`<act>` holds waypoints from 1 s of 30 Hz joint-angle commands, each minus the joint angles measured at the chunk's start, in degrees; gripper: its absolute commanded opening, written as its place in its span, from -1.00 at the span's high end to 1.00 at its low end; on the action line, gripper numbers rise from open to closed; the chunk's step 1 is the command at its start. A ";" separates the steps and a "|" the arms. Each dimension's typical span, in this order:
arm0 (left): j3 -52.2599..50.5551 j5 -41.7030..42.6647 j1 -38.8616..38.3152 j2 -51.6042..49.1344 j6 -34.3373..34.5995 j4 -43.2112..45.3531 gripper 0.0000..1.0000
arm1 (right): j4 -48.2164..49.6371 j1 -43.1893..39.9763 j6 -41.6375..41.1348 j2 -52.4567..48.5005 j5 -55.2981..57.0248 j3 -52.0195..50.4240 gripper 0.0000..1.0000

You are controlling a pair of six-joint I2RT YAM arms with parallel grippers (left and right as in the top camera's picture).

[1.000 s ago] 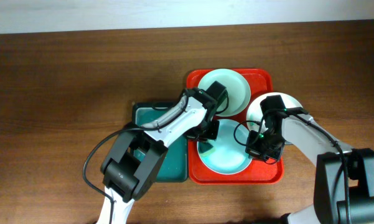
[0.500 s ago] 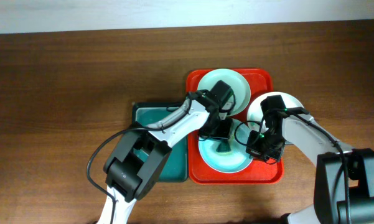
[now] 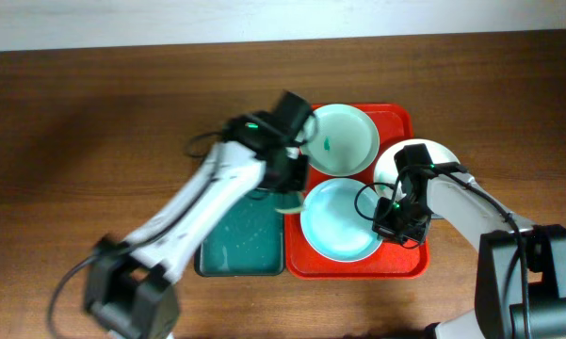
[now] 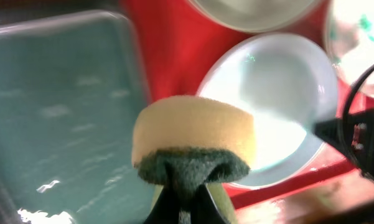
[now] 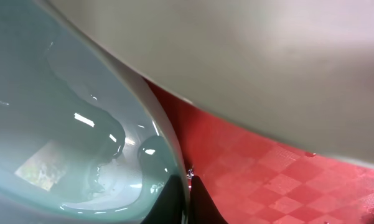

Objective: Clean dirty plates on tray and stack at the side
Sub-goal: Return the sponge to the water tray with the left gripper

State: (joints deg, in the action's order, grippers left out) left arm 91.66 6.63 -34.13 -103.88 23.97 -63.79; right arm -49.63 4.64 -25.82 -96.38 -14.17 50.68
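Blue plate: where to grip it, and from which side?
Right rim, coming from the right. The blue plate lies flat in the tray, so only its raised rim offers a pinch; the right gripper straddles it there, one finger inside, one outside.

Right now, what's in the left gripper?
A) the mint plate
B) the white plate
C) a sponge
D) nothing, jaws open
C: in the left wrist view the left gripper pinches a yellow sponge by its green scouring side, with the rim of the light blue plate behind it.
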 commanded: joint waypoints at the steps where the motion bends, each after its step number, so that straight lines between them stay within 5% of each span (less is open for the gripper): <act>1: -0.33 -13.22 5.53 2.95 -1.77 -5.33 1.00 | 2.58 -0.22 6.21 -1.92 5.66 -1.18 0.92; 7: -18.97 -7.48 9.07 2.84 -1.75 8.07 1.00 | 3.04 -0.20 8.02 -1.07 3.85 -0.83 0.91; 15: -17.75 -3.04 9.90 4.48 -1.75 10.29 0.24 | -3.34 -0.15 7.61 13.70 6.25 2.08 0.91; 22: -12.41 -1.44 10.69 13.05 -1.75 7.30 -0.79 | -10.32 -0.11 4.57 26.88 15.69 10.32 0.92; 30: -12.41 -5.53 18.78 25.14 -1.73 2.43 -0.99 | -7.96 9.77 -0.28 26.69 3.87 11.78 0.92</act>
State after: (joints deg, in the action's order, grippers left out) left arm 78.52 2.85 -20.71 -84.25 22.28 -60.82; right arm -59.64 9.10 -22.17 -69.69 -7.53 61.30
